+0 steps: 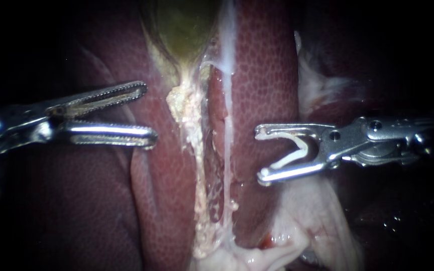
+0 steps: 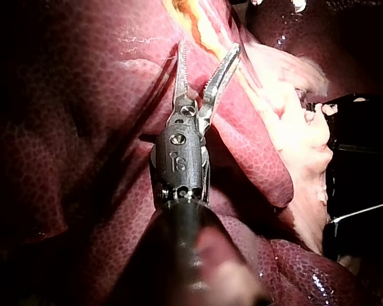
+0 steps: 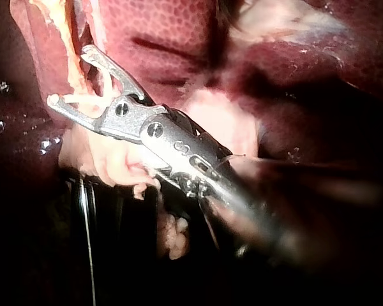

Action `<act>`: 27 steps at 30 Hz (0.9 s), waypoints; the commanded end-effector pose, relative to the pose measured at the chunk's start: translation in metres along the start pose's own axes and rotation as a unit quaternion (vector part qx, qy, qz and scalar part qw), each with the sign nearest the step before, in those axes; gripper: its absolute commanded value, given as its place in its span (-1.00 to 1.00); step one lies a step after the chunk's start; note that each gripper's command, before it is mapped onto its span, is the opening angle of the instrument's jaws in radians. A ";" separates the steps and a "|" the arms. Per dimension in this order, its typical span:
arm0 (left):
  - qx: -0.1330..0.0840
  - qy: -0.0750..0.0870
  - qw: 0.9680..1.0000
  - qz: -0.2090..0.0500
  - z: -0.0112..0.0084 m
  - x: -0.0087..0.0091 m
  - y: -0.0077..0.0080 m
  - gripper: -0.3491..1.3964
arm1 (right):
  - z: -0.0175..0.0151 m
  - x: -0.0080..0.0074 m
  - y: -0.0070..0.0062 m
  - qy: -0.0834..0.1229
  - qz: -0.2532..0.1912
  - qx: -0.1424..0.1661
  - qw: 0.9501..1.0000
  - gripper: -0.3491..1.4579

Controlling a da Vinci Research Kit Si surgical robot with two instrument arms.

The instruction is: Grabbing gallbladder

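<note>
The greenish gallbladder lies at the top centre between two red lobes of the liver. From it a pale, crumbly strip of tissue runs downward. My left instrument comes in from the left with serrated jaws open, holding nothing, just left of that strip and below the gallbladder. In the left wrist view its jaws gape over the liver. My right instrument stands open right of the strip, with a white clip seated inside its jaws; the right wrist view shows the same.
Whitish membrane spreads at the lower right under my right instrument, with more pale tissue at the upper right. A thin white strand runs down beside the strip. Dark surroundings lie beyond the liver on both sides.
</note>
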 end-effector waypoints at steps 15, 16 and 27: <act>0.005 -0.005 1.000 0.002 0.0039 0.0015 0.0005 0.00 | 0.0002 0.0001 0.0000 0.000 0.000 0.000 1.000 0.03; 0.005 -0.005 1.000 0.003 0.0041 0.0017 0.0006 -0.02 | 0.0002 0.0001 0.0000 0.000 0.000 0.000 1.000 0.03; 0.006 -0.005 1.000 0.006 0.0050 0.0021 0.0009 -0.15 | 0.0003 0.0001 0.0000 0.000 0.000 -0.001 1.000 0.03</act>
